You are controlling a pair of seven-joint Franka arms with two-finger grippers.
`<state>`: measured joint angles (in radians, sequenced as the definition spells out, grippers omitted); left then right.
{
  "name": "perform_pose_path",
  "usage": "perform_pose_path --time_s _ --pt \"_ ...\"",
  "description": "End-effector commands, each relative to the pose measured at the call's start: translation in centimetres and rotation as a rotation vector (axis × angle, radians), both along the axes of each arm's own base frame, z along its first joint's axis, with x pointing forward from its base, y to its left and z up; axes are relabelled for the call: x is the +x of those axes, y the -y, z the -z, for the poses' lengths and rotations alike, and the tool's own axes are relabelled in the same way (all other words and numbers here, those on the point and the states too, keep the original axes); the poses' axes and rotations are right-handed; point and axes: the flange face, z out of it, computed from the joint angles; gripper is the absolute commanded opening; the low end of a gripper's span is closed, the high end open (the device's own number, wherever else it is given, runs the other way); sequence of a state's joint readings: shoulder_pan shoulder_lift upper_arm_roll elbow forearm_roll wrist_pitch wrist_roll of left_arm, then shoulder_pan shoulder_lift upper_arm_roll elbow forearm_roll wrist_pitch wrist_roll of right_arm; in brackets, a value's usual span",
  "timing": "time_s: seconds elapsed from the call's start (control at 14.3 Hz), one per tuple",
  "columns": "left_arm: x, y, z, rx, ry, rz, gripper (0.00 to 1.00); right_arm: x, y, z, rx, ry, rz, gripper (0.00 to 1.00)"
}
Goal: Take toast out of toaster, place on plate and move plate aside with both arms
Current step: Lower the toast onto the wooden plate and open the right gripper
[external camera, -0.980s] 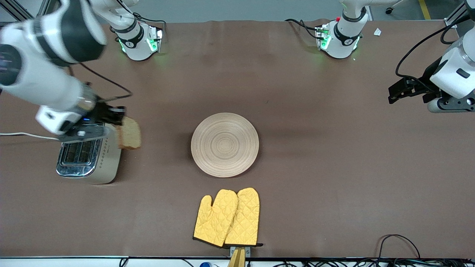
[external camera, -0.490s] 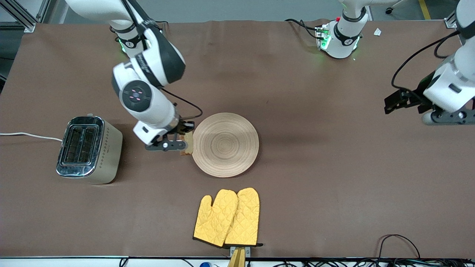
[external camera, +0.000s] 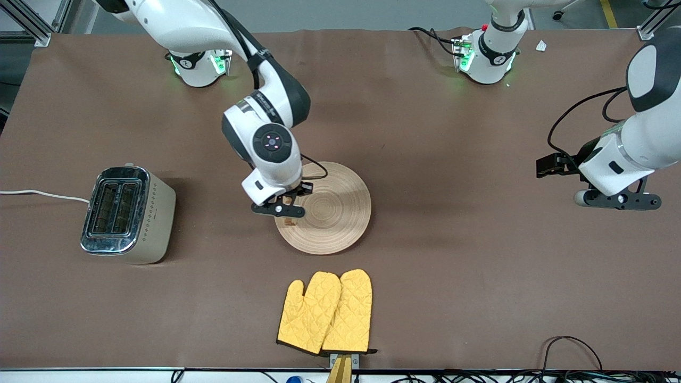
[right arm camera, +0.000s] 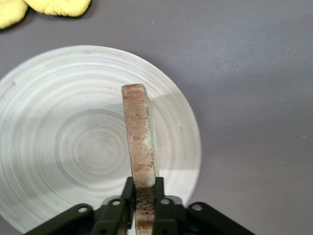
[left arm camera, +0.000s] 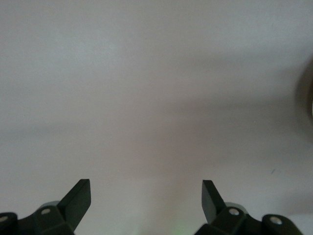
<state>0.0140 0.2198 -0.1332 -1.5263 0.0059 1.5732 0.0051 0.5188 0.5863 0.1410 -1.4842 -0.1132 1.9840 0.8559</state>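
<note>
Toast was out of the toaster, pinched edge-on in the right tool over the plate, seemingly not yet released. Left tool waited spread over bare desk. Releasing the toast onto the plate remained.

**Room around the plate**

Your right gripper hangs over the plate at its toaster-side edge, gripping the toast on edge; the rest of the plate's face below it lies bare. The oven mitts lie near the plate, nearer the front camera, and narrow that approach. The toaster stands well apart. Your left gripper, jaws wide, has bare table between it and the plate.
</note>
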Motion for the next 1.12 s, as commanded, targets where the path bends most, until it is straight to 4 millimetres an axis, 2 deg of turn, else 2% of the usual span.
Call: perform_pose_path --time_s 0.0,0.21,0.35,0.42,0.56,0.7,0.77,0.91,1.05 --pt "0.7 0.0 2.6 -0.022 -0.036 0.024 1.0 1.4 0.3 0.1 0.001 0.041 0.079 1.0" --pt "1.3 0.7 5.6 -0.025 -0.083 0.034 1.0 3.8 2.6 -3.3 0.042 0.068 0.131 1.0" --pt "1.7 0.7 7.2 -0.038 -0.11 0.031 1.0 4.9 5.1 -6.8 0.06 0.097 0.162 1.0" --pt "1.9 0.8 8.3 -0.079 -0.131 0.014 1.0 5.9 6.9 -8.0 0.07 0.11 0.175 1.0" --pt "2.9 -0.8 11.1 -0.177 -0.158 -0.055 1.0 7.4 11.4 -11.0 0.077 0.125 0.178 1.0" --pt "4.0 -0.3 14.1 -0.266 -0.164 -0.074 1.0 8.3 15.3 -13.4 0.098 0.13 0.185 1.0" --pt "4.5 0.2 15.8 -0.3 -0.161 -0.069 1.0 8.8 17.9 -14.6 0.126 0.125 0.202 1.0" --pt "4.9 2.2 18.7 -0.393 -0.173 -0.051 1.0 8.9 21.6 -16.1 0.114 0.103 0.118 1.0" --pt "5.1 5.2 22.1 -0.516 -0.197 -0.047 0.97 8.7 25.8 -17.8 0.097 0.096 0.076 1.0"
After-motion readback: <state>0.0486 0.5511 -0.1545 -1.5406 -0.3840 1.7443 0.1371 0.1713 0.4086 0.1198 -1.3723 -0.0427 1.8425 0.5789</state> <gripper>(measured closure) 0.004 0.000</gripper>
